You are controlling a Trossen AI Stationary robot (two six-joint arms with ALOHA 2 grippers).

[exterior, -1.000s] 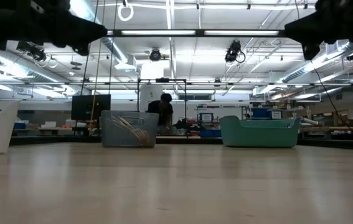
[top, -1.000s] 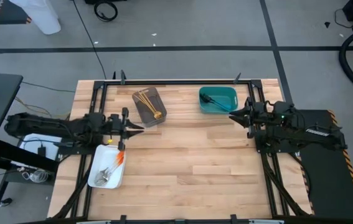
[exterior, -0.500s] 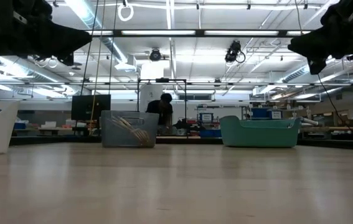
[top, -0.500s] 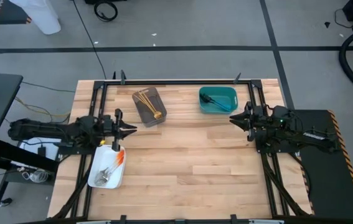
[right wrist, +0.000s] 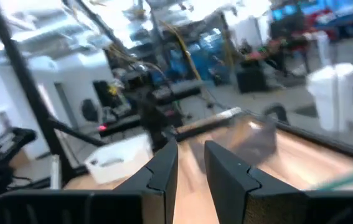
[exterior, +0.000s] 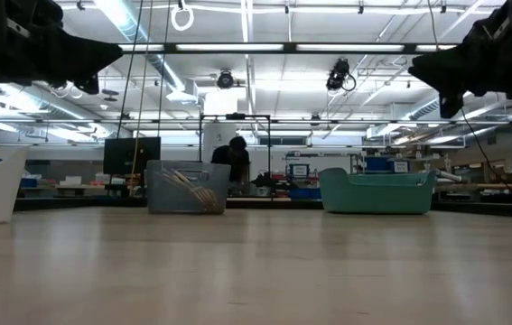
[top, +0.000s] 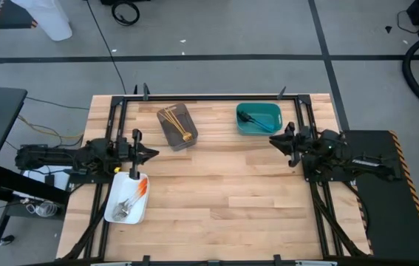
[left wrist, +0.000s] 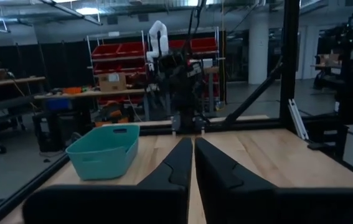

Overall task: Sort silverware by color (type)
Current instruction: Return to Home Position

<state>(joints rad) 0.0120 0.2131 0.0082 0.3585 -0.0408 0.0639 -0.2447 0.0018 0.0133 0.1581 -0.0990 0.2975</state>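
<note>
Dark left gripper [top: 148,154]: fingers nearly touching, empty. Right gripper [top: 274,140]: narrow gap, empty. Orange forks [top: 142,189] in white tray [top: 108,214], nr side of left gripper, lying lengthwise. Gold forks [top: 172,118] in grey tray [top: 192,145], blue forks [top: 252,118] in teal tray [top: 276,111]. 3 trays; fork nos. unclear.

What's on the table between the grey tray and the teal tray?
Nothing: the high view shows only bare table between the grey tray and the teal tray.
</note>
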